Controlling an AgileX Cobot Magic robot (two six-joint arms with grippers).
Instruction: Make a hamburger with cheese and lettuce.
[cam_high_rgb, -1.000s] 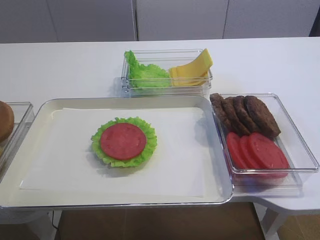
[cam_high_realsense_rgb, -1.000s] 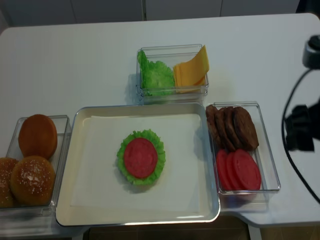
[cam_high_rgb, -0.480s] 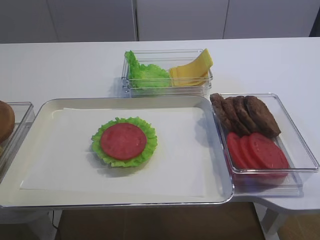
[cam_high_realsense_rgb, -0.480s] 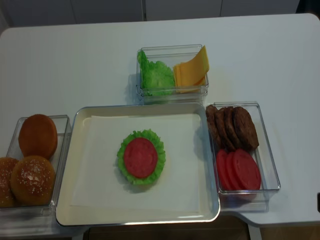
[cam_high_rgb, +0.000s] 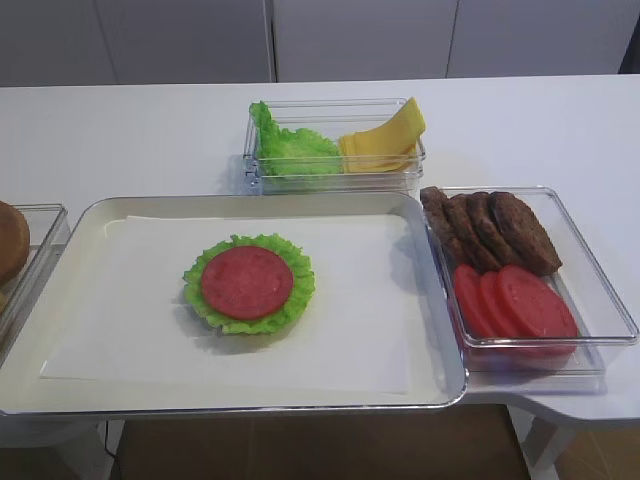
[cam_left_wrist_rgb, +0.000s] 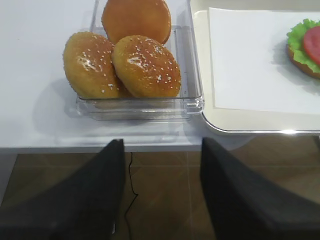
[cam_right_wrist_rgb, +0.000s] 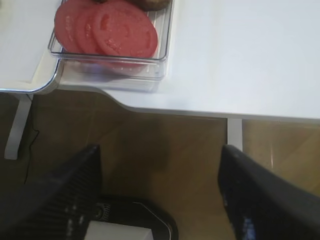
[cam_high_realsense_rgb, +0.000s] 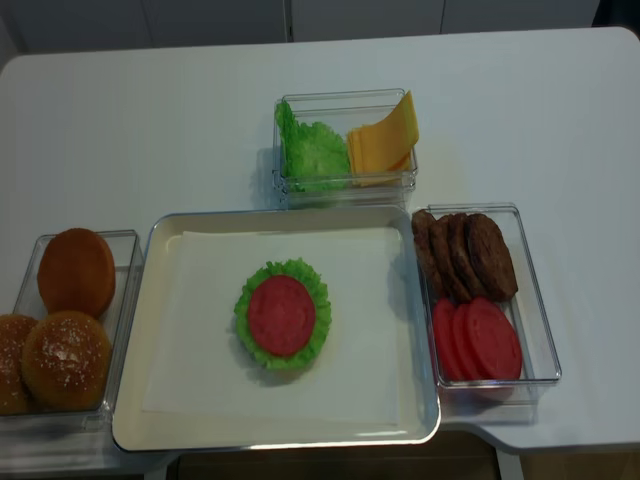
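While both arms hang back below the near edge of the table, the hamburger (cam_high_realsense_rgb: 282, 316) sits in the middle of the tray (cam_high_realsense_rgb: 160, 235) as a low stack: a ruffled lettuce (cam_high_realsense_rgb: 311, 343) leaf with a red tomato slice (cam_high_realsense_rgb: 281, 315) on top, and in the left wrist view a brown bun base shows under the leaf. No cheese is on it yet.

The cheese (cam_high_realsense_rgb: 383, 141) stands tilted in the right half of the clear box (cam_high_realsense_rgb: 345, 98) on the far side of the tray, leaning toward the right wall, its flat faces turned roughly left and right and its upper corner pointing up and away. Spare green leaves fill the left half of the same box.

That box lies a little right of the tray's middle, so by my judgement the right arm is the nearer one. The right gripper (cam_right_wrist_rgb: 160, 200) has its two dark fingers spread wide apart with nothing between them, and it looks down at the floor just past the near end of the box of tomato slices (cam_right_wrist_rgb: 107, 30). It would have to reach far and slightly left. The left gripper (cam_left_wrist_rgb: 160, 200) is likewise spread and empty, near the box of buns (cam_left_wrist_rgb: 145, 65) on the left, farther from the cheese.
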